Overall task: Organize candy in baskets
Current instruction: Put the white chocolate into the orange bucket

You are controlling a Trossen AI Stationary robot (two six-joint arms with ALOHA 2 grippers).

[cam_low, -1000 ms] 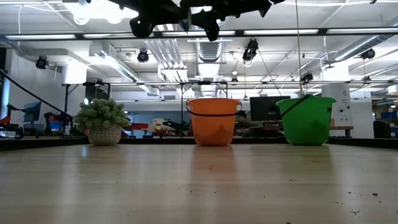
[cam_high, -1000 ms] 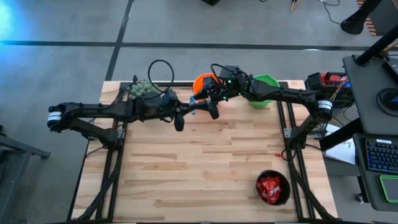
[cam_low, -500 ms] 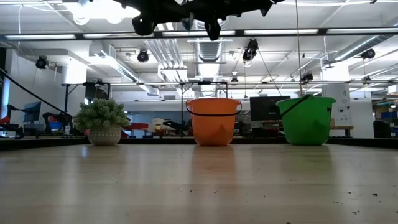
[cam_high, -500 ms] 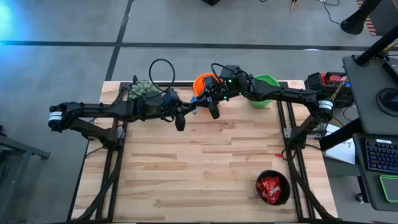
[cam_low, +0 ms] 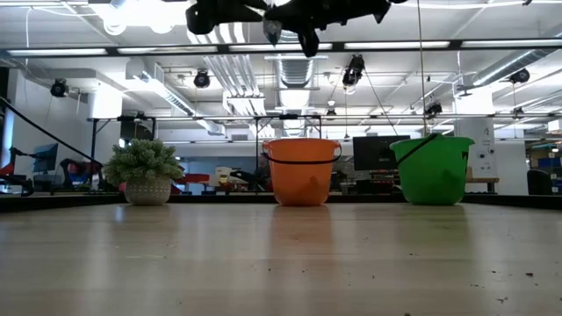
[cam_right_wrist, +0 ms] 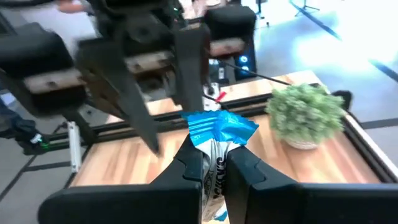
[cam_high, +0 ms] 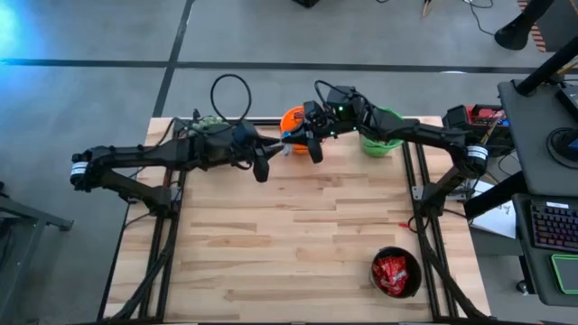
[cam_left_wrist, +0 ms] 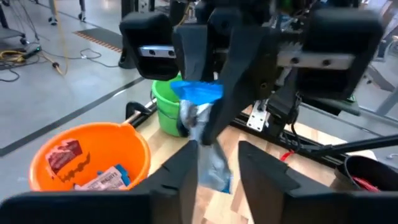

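Observation:
A blue-and-white candy (cam_right_wrist: 219,130) hangs in the air beside the orange basket (cam_high: 293,118), between my two grippers. My right gripper (cam_right_wrist: 212,152) (cam_high: 311,146) is shut on it. My left gripper (cam_left_wrist: 217,150) (cam_high: 268,155) faces it from the table's left; it is open, with a finger on either side of the candy's lower end (cam_left_wrist: 214,168). The orange basket (cam_left_wrist: 87,165) holds a red packet (cam_left_wrist: 64,153) and a blue-and-white bar (cam_left_wrist: 107,180). The green basket (cam_high: 383,131) stands to its right and the black basket (cam_high: 396,273) at the near right. My right gripper pinches the candy between its two fingers just below the crimped blue end (cam_right_wrist: 217,142), which sticks out past the fingertips. The fingers come nearly level from the table's right. The candy is lifted clear of the table. I cannot tell whether my left gripper's fingers (cam_left_wrist: 186,171) touch the wrapper.
A potted plant (cam_high: 209,128) stands at the far left, under my left arm. The black basket is filled with red packets (cam_high: 392,271). In the low view the orange basket (cam_low: 301,171) and green basket (cam_low: 432,169) stand along the far edge, with bare wood nearer.
My right gripper has shut on the candy that my left gripper held. My left gripper's fingers have come apart around it. Both grippers have risen a little and shifted slightly toward the far edge, and the candy stays clear of the table.

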